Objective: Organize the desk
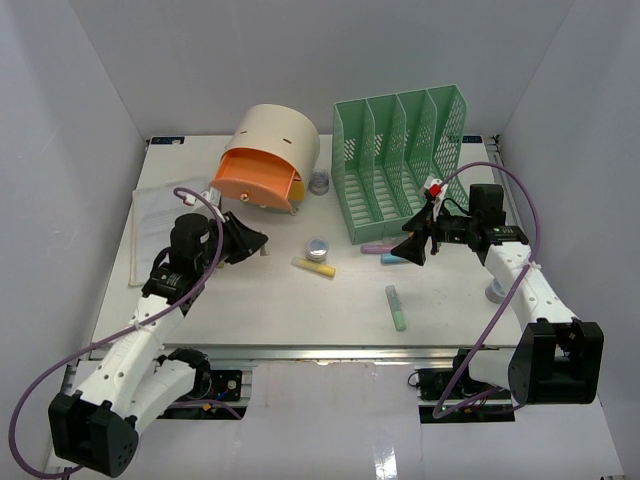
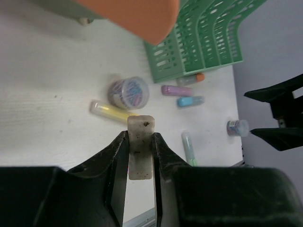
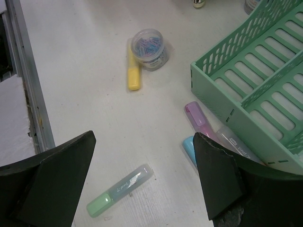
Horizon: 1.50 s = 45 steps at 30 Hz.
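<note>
Left end effector (image 2: 140,140) clamps a whitish block (image 2: 140,128), right end effector (image 3: 144,142) spread wide

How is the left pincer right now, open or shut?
Shut on a small off-white block. In the left wrist view, the fingers of the left pincer press against the block's two sides.

- The off-white block (image 2: 140,149) shows nearly whole. Its lower end is in view between the left gripper's (image 2: 140,136) dark fingers (what it is, I cannot tell).
- The orange drawer (image 2: 137,14) is blurred and cut by the left wrist view's top edge.
- The green file rack (image 3: 251,80) runs off the right wrist view's right edge.
- The blue marker (image 3: 189,147) lies mostly behind the right gripper's (image 3: 144,137) finger.
</note>
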Motion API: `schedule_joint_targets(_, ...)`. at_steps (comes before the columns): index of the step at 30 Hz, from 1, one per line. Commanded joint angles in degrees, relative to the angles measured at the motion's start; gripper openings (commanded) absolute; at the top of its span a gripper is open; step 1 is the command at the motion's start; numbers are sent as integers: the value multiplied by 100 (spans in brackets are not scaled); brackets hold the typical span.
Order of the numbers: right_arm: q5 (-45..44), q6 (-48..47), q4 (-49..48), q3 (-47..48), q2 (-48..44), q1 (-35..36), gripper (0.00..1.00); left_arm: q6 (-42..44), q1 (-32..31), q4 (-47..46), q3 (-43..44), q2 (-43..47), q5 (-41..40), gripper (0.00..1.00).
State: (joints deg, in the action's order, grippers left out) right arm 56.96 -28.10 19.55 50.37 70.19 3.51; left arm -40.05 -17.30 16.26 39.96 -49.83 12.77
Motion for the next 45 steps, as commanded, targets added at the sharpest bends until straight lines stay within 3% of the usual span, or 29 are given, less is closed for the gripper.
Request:
schedule_joint_targets(1, 117, -51, -87, -6, -102, -60, 90, -82, -5, -424, 1019, -321, 238, 2)
schedule_joint_targets(9, -19, -111, -74, -18, -96, -69, 90, -257, -1, -565, 2702, -1632, -236, 2)
schedule_joint_targets(15, -80, -139, -74, -16, -105, -78, 90, -7, -1, 62, 3742, -2600, -1044, 3)
schedule_joint_targets(24, -115, -161, -82, -10, -110, -123, 90, 346, 6, 262, 4238, -3469, -1850, 8)
schedule_joint_targets(28, -118, -170, -77, -16, -94, -125, 90, 407, -1, 255, 4230, -3577, -1985, 25)
schedule_joint_targets(31, -142, -179, -65, -10, -84, -130, 90, 455, -1, 263, 4230, -3641, -1934, 54)
schedule_joint_targets(34, -151, -187, -57, -10, -76, -122, 90, 467, -1, 253, 4230, -3672, -1906, 69)
schedule_joint_targets(45, 112, -442, 62, -58, -67, -137, 90, 1149, 5, 165, 4170, -3134, -1951, 76)
